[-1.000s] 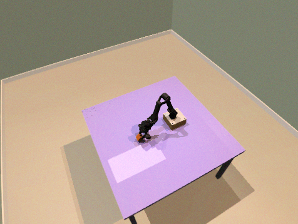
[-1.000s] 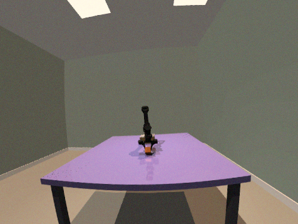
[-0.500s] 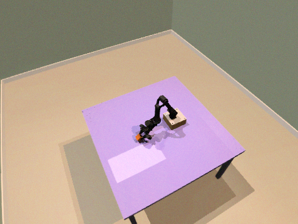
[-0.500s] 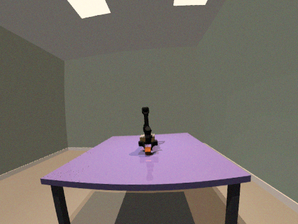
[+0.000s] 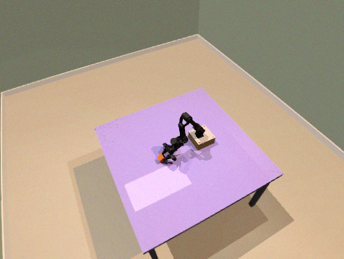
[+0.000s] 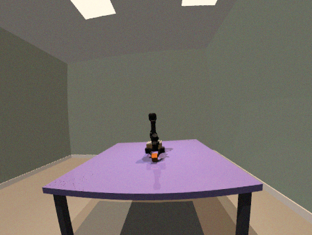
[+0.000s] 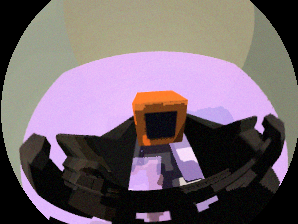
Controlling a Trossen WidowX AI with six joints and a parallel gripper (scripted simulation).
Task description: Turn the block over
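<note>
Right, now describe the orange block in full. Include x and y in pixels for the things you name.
The block (image 5: 161, 158) (image 6: 155, 157) (image 7: 175, 97) is small and box-shaped, plain matte orange, material uncertain. One face bears a dark, near-black square inside an orange border; that face points back toward the wrist camera. The gripper (image 7: 158, 116) is shut on it, a black finger at either side. It is out at the arm's end, over the purple table; whether its underside touches the top is unclear.
</note>
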